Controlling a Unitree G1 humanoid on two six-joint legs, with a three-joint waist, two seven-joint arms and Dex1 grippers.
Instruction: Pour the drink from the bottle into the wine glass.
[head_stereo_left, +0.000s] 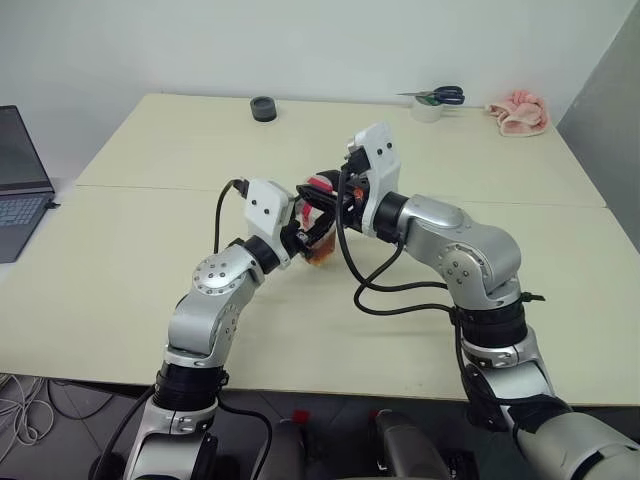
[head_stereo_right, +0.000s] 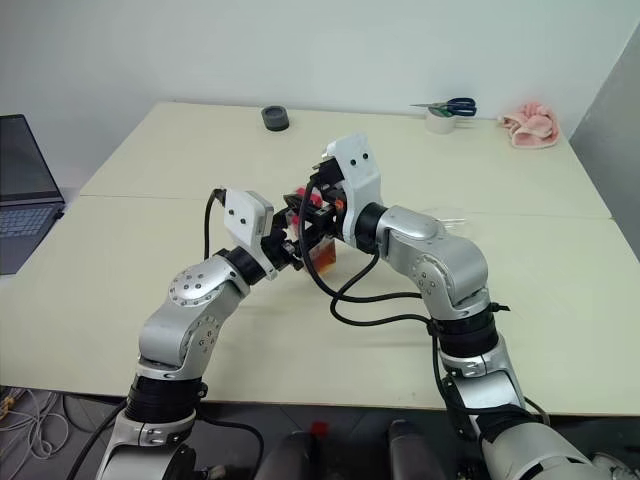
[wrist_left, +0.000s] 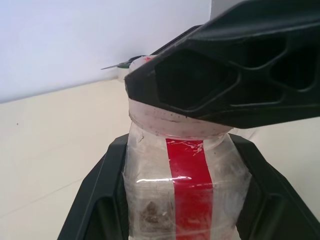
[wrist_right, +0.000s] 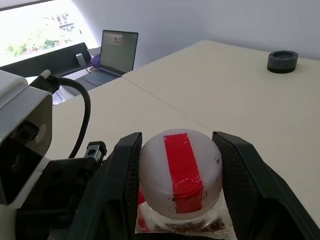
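Left eye view: you have a pale cream tabletop (head_stereo_left: 150, 260), made of two slabs with a seam running across it from the left edge to the right edge. A plain white wall stands behind the far edge, and a grey panel rises past the far right corner. Cables lie on the floor below the near left corner.

The bottle (wrist_left: 185, 195) is held above the middle of the tabletop, near the seam. Your left gripper (wrist_left: 182, 200) is clamped on its clear body, one black finger on each side, the red label strip facing the wrist camera. Your right gripper (wrist_right: 180, 180) sits over the cap (wrist_right: 181, 172), a finger at each side; you cannot tell whether they press it. The drink (head_stereo_left: 320, 256) shows as an amber patch at the bottle's base.

Along the far edge: a dark round object (head_stereo_left: 263, 108) left of centre, then scissors (head_stereo_left: 440, 96) on a small white cup (head_stereo_left: 428, 111), and a pink cloth (head_stereo_left: 519, 112) near the far right corner. A laptop (head_stereo_left: 20, 185) sits beyond the left edge on a separate surface.
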